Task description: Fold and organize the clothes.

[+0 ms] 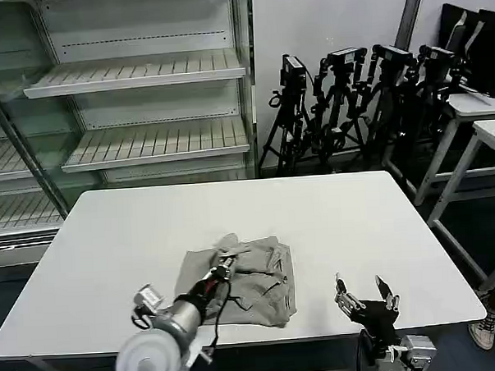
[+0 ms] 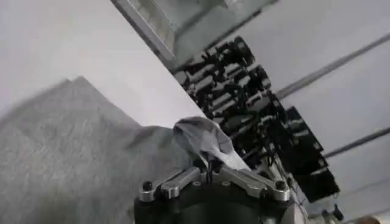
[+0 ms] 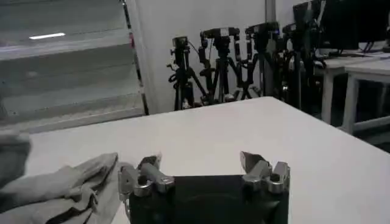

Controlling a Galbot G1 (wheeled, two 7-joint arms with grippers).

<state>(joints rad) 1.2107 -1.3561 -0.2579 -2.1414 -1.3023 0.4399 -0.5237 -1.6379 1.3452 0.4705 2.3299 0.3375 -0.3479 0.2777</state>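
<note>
Grey T-shirt [image 1: 250, 280] sits crumpled near the table's [image 1: 380, 221] front edge, left gripper [image 1: 224, 269] pinching a raised fold of it, right gripper [image 1: 366, 296] spread open and empty beside it; fabric looks light and floppy, so grab hems or corners, not the bulk.

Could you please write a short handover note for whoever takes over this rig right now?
Left gripper: shut on a pinch of the T-shirt, raising a small tuft of cloth above the pile.
Right gripper: open, empty, hovering over the near right part of the table, apart from the shirt.
T-shirt: lying bunched and partly folded on the near middle of the table, creased and uneven.
Done: the shirt is gathered into a rough bundle.
Left: probably lay the held part down, smooth it and square it into a neat fold.
</note>
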